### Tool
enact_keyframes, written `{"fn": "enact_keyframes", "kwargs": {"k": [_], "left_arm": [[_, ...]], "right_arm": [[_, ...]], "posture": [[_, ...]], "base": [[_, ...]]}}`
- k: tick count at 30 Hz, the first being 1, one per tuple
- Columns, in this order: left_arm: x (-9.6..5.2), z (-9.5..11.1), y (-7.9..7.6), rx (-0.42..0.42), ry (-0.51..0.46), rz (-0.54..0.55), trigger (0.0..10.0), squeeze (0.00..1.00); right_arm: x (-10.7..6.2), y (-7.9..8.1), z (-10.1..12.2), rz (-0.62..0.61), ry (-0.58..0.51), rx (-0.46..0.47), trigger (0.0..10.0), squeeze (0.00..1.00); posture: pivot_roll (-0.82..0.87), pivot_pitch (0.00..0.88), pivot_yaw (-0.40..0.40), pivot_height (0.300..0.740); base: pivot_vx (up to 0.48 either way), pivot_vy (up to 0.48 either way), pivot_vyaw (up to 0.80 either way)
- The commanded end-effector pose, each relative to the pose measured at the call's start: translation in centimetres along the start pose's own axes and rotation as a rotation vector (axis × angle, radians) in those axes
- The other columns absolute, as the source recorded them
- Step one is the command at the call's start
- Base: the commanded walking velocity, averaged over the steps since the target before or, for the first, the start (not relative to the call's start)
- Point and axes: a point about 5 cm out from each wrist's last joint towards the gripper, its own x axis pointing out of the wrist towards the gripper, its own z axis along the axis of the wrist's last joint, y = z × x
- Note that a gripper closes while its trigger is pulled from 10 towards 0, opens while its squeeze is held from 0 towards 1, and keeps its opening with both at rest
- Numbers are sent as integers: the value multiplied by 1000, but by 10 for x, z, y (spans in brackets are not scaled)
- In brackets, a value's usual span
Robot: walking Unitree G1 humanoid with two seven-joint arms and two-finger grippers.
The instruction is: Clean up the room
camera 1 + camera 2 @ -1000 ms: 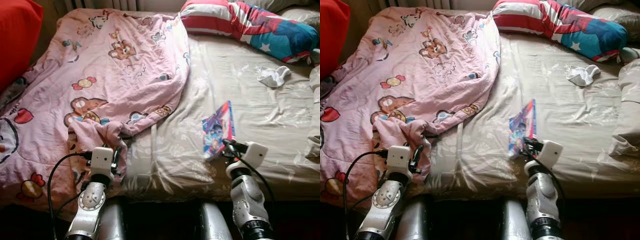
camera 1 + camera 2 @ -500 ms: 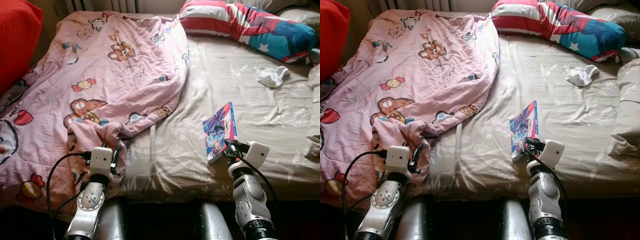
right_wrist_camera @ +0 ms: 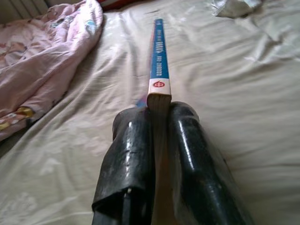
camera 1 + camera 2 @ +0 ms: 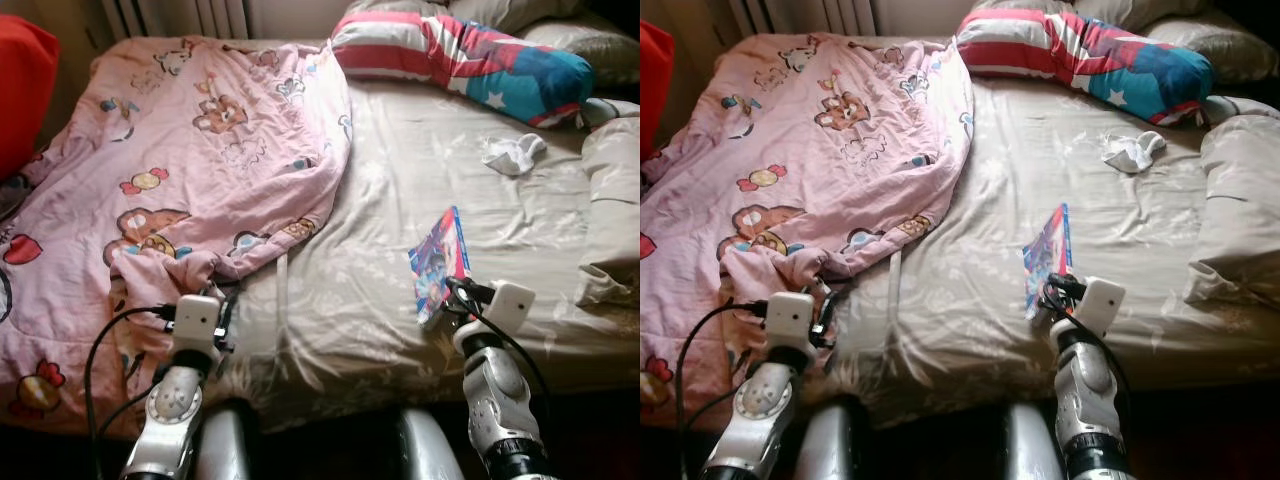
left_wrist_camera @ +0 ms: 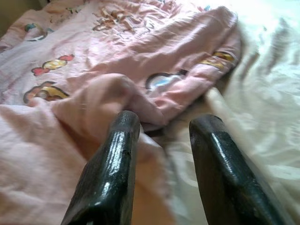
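Note:
A thin colourful book stands on its edge above the beige bed sheet, and my right gripper is shut on its lower end. In the right wrist view the blue spine runs away from between the two fingers. My left gripper is open at the crumpled edge of the pink cartoon blanket, with a fold of the blanket just ahead of its fingers. A small white sock lies on the sheet near the pillows.
A striped red, white and blue pillow lies at the head of the bed, a beige pillow on the right. Something red stands at the far left. A radiator is behind the bed. The bed's front edge is just before my arms.
The whole picture has shifted, so the camera moved and shows more of the bed's head. My right gripper keeps its hold on the book. The left gripper stays at the blanket's edge.

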Motion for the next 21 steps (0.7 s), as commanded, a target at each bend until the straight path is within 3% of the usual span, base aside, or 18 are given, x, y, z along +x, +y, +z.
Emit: {"fn": "enact_keyframes", "kwargs": {"k": [1,12,21], "left_arm": [[-1,-1,-3,-4,3,-14,10000,0],[1,0,-2,-2,0,-14,10000,0],[2,1,-1,-2,-4,-14,10000,0]], "right_arm": [[1,-4,5,-14,-25,-1,10000,0],[5,-6,11,-15,-39,-5,10000,0],[5,-4,8,-3,-23,-16,10000,0]], "posture": [[35,114,-21,562],[37,112,-16,562],[37,110,-14,607]], "base": [[0,-289,0],[0,-298,0],[0,-300,0]]}}
